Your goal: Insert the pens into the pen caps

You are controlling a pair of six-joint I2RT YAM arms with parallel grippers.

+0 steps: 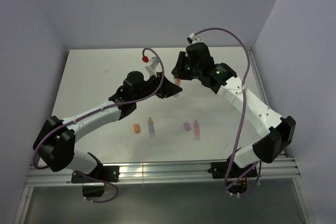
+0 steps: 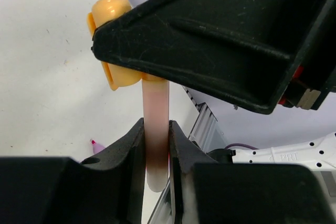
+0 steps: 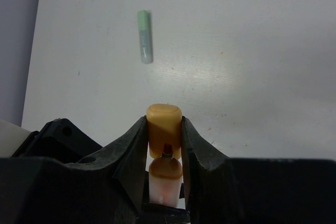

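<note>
Both grip: my left gripper point(image 2: 156, 129) the orange pen point(image 2: 156, 103), right gripper point(image 3: 164, 125) the orange cap point(image 3: 164, 114) (tip at mouth); tilt could jam it.

I'm looking into what is plainly a robotics lab test cell: pale walls point(image 1: 157, 9) are boxing in a white table point(image 1: 105, 72), an aluminium rail point(image 1: 173, 173) is carrying the bases of the left arm point(image 1: 94, 115) and right arm point(image 1: 254, 106) along the near edge, and purple cables point(image 1: 240, 129) are looping over them.
</note>
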